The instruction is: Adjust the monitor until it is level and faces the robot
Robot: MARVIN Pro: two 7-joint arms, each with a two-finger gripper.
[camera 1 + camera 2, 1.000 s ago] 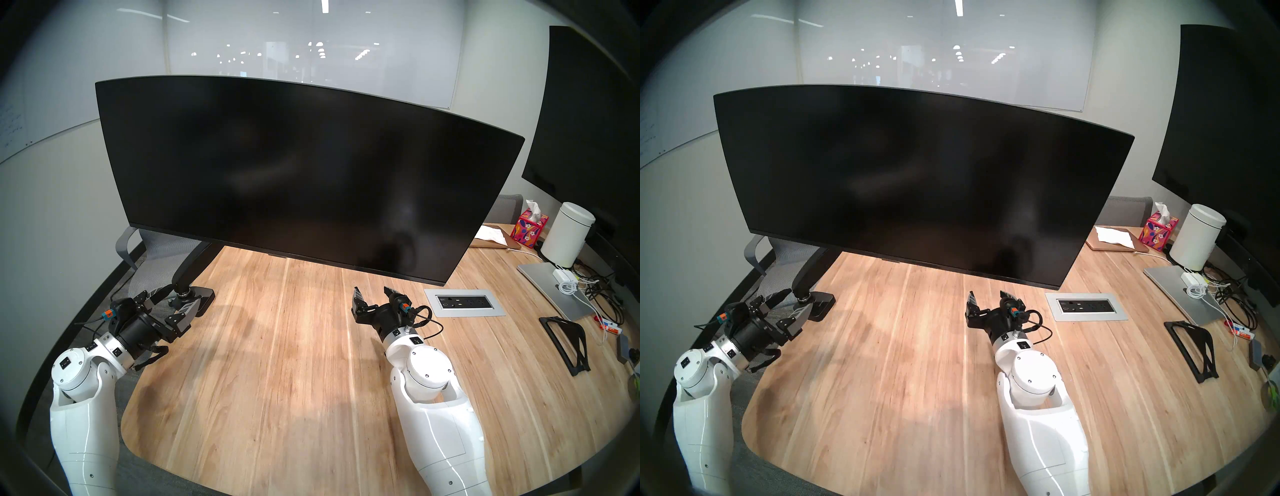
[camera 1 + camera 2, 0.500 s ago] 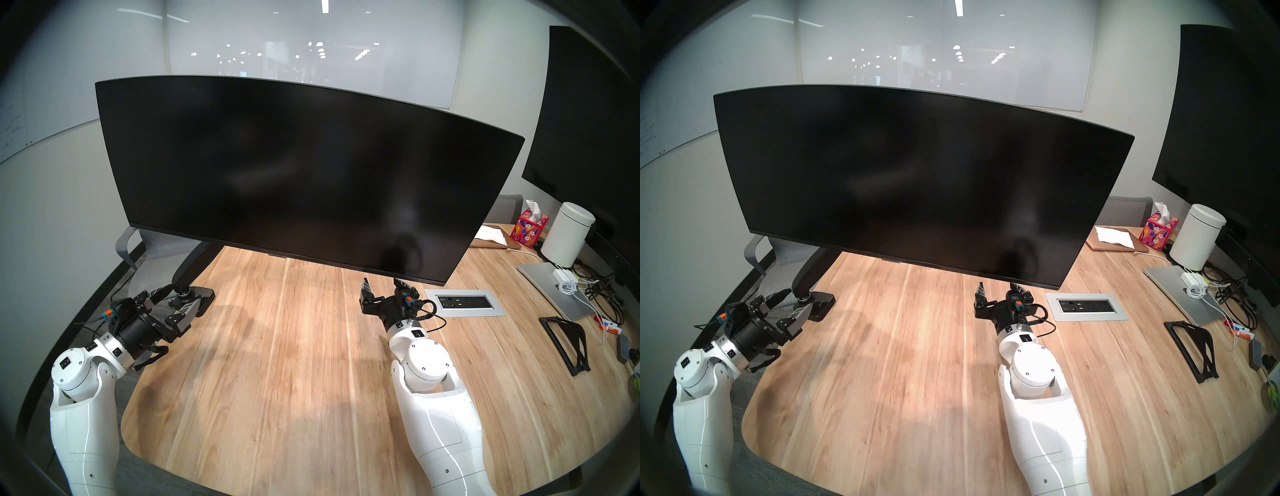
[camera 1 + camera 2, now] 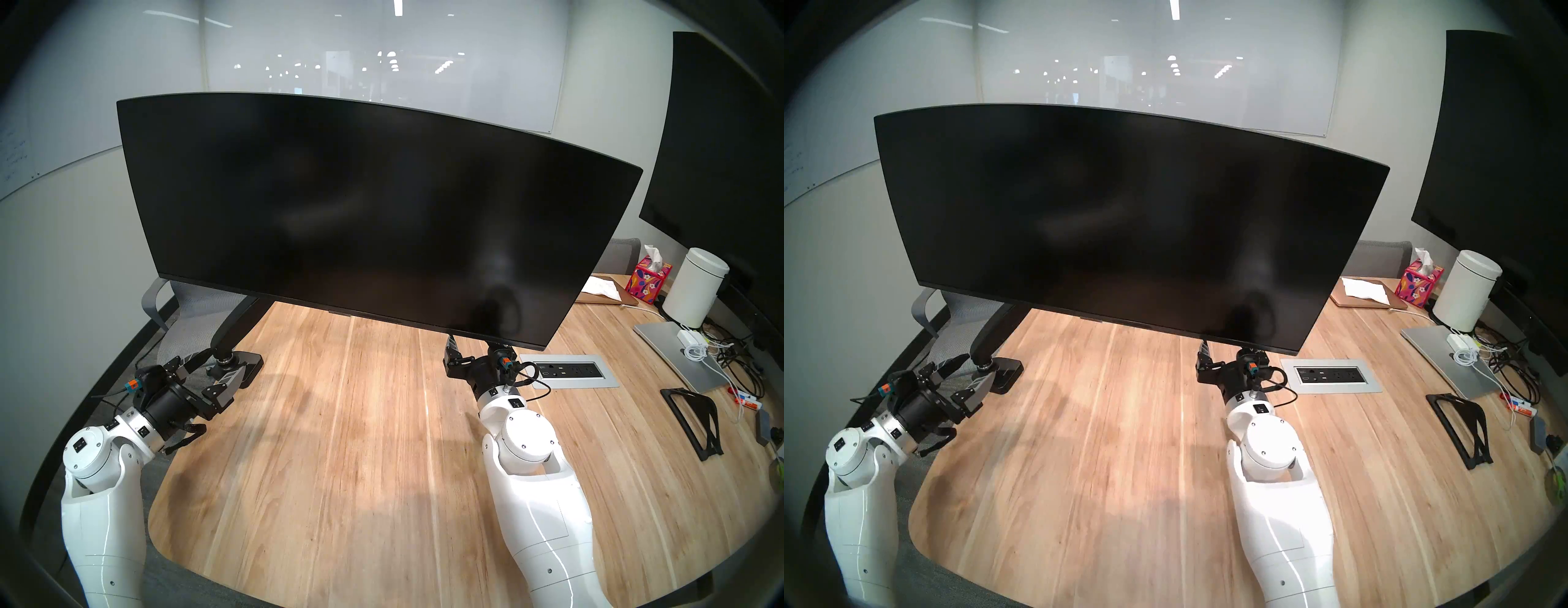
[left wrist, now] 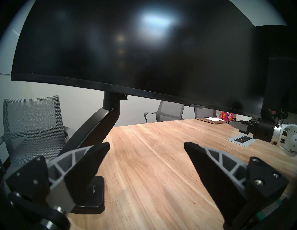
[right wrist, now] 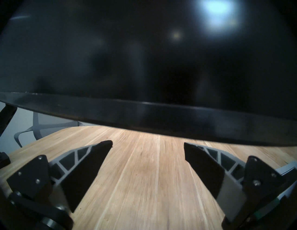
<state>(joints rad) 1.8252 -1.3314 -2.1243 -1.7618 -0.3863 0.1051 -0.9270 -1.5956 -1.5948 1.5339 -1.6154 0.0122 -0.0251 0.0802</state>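
Since a second ago the right hand (image 3: 477, 344) has been travelling away from the robot toward the far side of the desk (image 3: 360, 446), and its fingertips are now tucking under the lower edge of the monitor (image 3: 373, 212) near that screen's right-hand bottom corner; the left hand (image 3: 212, 371) is staying where it was, at the desk's left edge.

The monitor is hanging above the far half of the desk on a black arm mount (image 3: 237, 327) that is clamping onto the left edge. Its long axis is running left to right but is not sitting level: the right end is dipping lower than the left in the head views. The dark screen is facing roughly toward the robot, with its right end appearing nearer.

The right hand is spreading its fingers (image 5: 96, 154) wide with nothing between them, and in the right wrist view the monitor's bottom edge (image 5: 144, 115) is passing just above and ahead of the fingertips; whether they are touching it cannot be told. The left hand is likewise holding its fingers (image 4: 94, 154) apart and empty, just beside the mount's base (image 4: 94, 192), pointing toward the far right corner.
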